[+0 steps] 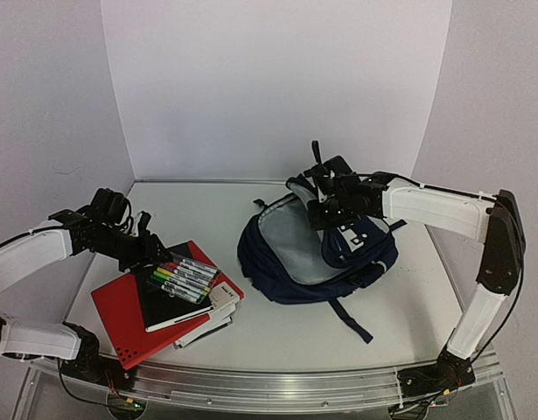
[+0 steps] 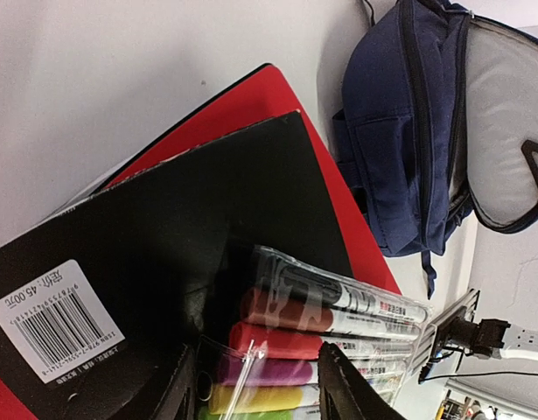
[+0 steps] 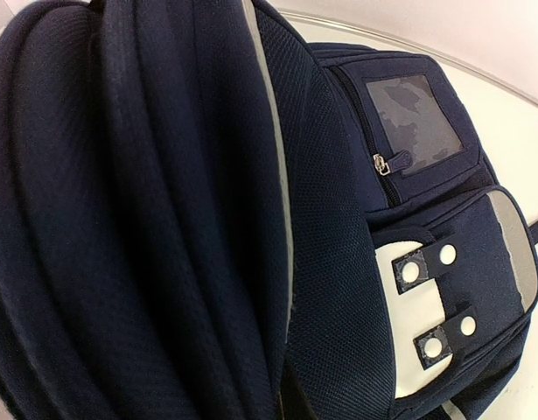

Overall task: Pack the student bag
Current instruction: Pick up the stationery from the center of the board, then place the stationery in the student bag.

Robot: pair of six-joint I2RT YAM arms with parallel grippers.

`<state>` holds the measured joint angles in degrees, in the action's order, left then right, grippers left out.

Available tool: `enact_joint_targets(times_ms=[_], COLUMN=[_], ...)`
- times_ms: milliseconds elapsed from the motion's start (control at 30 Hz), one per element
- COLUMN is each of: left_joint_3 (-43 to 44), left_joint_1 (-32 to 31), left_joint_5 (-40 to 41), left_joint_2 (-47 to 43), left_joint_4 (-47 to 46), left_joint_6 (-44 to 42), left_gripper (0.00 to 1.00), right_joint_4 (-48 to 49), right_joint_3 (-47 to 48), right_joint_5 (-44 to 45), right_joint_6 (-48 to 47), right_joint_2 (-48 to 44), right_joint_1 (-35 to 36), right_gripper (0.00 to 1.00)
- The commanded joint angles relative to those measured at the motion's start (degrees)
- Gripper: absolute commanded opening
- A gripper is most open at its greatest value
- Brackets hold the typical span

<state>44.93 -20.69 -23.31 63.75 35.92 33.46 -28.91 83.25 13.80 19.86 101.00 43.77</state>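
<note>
My right tool (image 1: 331, 208) was clamped on the lifted front panel of the student bag (image 1: 286, 258), right of centre on the worktop (image 1: 286, 341). The bag lay with its long axis left to right, its grey-lined mouth gaping left. My left tool (image 2: 258, 372) straddled the marker pack (image 2: 338, 302) at lower left; whether it pinched the pack, I couldn't tell.

White table (image 1: 277, 341), far corners square, aluminium rail (image 1: 277, 385) bolted along the near edge. Plain white back wall (image 1: 277, 87). The left panel (image 1: 41, 105) and right panel (image 1: 505, 87) angle in and box the table on three sides. Light is even, shadows soft, slight lilac cast on the walls.
</note>
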Motion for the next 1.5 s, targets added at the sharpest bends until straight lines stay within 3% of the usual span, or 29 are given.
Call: enact_joint_targets(times_ms=[0,200,433,600,833,1233,1467], left_joint_3=[-1.7,-1.9,-1.4,-1.0,1.1,8.7,12.7], left_joint_1=[0.1,0.1,0.1,0.1,0.1,-0.2,-7.1], left_joint_5=[-2.1,-2.2,-2.0,-2.6,-6.1,-10.2,-1.3], left_joint_2=[-0.3,2.5,2.5,0.2,-2.8,-2.6,5.3], left_joint_4=[0.5,0.6,1.4,1.6,-0.5,-13.9,-21.6], left_joint_6=[0.7,0.2,-0.1,-0.2,2.4,12.8,15.9], left_gripper=[0.45,0.40,0.12,0.01,0.00,0.00,0.00], right_joint_4=[3.9,4.0,4.0,4.0,4.1,4.4,5.1], right_joint_3=[0.5,0.5,0.2,0.3,2.0,4.1,5.7], right_joint_5=[0.0,-0.1,0.4,0.9,-1.6,-4.6,-5.0], right_joint_6=[1.3,1.3,1.5,1.5,1.9,3.4,7.5], right_joint_2=[-4.1,-4.2,-4.9,-5.3,-6.8,-7.9,-6.9], right_joint_1=[0.3,0.3,0.3,0.3,0.3,0.3,0.3], right_gripper=[0.00,0.00,0.00,0.00,0.00,0.00,0.00])
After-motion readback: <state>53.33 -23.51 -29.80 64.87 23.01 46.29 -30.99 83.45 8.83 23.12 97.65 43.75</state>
